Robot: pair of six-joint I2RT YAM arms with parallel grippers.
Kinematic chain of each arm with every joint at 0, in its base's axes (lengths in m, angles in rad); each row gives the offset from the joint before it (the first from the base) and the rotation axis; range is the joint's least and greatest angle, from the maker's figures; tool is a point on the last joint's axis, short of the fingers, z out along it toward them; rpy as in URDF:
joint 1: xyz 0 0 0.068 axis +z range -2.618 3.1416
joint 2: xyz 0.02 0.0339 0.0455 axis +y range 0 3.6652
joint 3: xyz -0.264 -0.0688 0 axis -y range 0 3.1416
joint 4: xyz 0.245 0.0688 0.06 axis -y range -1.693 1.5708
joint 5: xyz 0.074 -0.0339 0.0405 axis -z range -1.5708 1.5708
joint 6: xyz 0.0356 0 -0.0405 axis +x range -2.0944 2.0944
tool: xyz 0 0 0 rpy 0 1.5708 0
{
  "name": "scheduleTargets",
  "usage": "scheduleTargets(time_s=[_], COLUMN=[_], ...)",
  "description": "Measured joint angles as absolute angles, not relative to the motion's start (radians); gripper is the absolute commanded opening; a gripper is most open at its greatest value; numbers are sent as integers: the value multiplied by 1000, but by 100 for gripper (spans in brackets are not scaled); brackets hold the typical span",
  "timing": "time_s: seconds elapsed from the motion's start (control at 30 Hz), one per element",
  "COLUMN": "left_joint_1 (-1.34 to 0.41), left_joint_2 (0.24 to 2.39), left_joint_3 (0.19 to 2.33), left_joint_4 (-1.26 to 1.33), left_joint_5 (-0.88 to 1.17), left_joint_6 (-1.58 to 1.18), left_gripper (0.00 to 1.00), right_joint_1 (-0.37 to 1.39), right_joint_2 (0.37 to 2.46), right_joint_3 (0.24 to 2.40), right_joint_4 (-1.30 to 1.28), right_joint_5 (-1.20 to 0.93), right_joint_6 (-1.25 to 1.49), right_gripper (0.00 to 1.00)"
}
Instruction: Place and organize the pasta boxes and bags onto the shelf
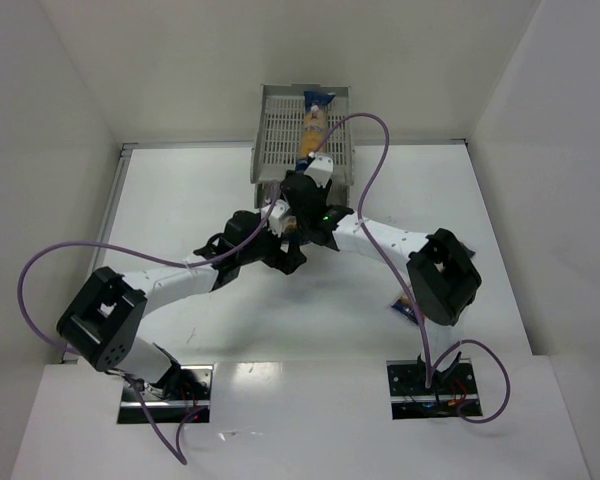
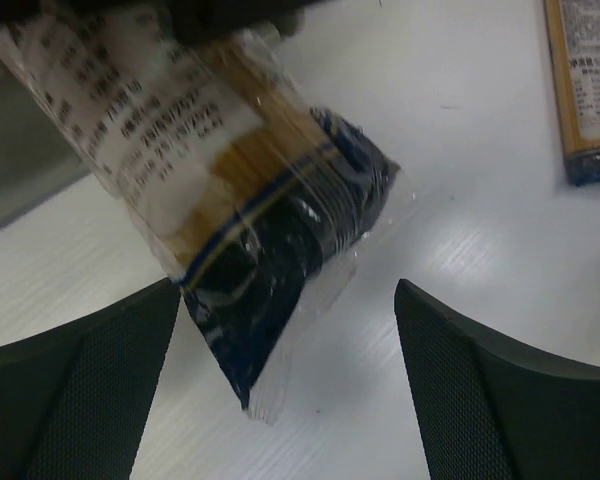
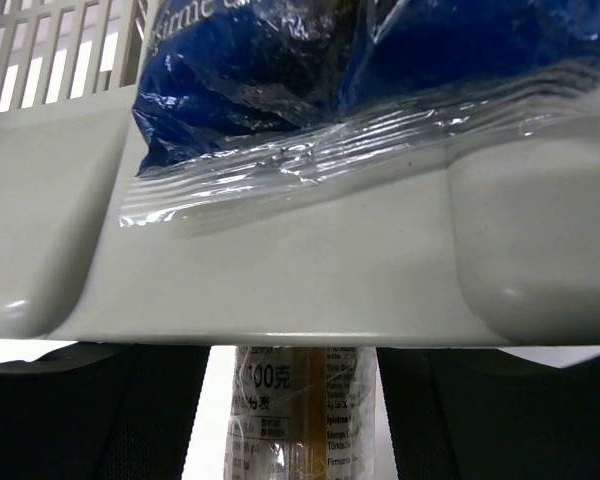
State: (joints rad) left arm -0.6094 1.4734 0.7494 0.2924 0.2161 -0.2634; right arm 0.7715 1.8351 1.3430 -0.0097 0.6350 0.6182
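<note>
The grey shelf (image 1: 280,130) stands at the far middle of the table. One pasta packet (image 1: 316,122) lies on its top tray, and its blue end (image 3: 310,70) rests over the tray's front rim (image 3: 280,270). My right gripper (image 3: 295,405) is right at the shelf front, open around a second packet (image 3: 295,420). In the left wrist view that packet (image 2: 230,190) hangs tilted above the table, dark blue end down. My left gripper (image 2: 290,390) is open just below it, with the blue end near the left finger (image 2: 80,400). A third packet (image 2: 585,90) lies on the table.
Both arms cross closely in front of the shelf (image 1: 300,215). A packet's blue end (image 1: 404,308) shows under the right arm's elbow. White walls enclose the table on the left, back and right. Purple cables loop over both arms.
</note>
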Motion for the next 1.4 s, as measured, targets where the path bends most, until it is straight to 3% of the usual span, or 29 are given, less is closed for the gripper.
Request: scheduleTargets(time_s=[0.2,0.37,0.73,0.87,0.93,0.97,1.0,1.13,1.2,1.4], left_joint_1=[-608,-608,-608,-608,-608,-608,-608,-608,-608,-608], left_joint_2=[1499,1499,1491,1448,1414,1397,1380,1337,1322,1164], left_joint_3=[796,820,842,842,843,844,845,860,871,872], left_joint_4=[323,326,276,200,168,152,140,91,65,-9], left_joint_5=[171,151,184,210,223,230,235,251,249,160], left_joint_6=[-253,-234,-209,-198,-184,-181,-178,-159,-156,-164], left_gripper=[95,95,100,100,100,100,100,100,100,100], right_joint_1=[770,768,756,756,756,756,756,756,756,791], right_joint_2=[1834,1791,1483,1427,1401,1391,1380,1342,1323,1261], right_joint_3=[1343,1322,1102,1044,1024,1018,1010,979,959,875], right_joint_4=[1,9,23,13,4,-4,-7,-34,-53,-58], right_joint_5=[621,594,543,525,518,513,508,480,453,308], right_joint_6=[605,597,603,604,602,601,599,584,573,484], right_gripper=[74,74,74,67,57,51,35,6,0,0])
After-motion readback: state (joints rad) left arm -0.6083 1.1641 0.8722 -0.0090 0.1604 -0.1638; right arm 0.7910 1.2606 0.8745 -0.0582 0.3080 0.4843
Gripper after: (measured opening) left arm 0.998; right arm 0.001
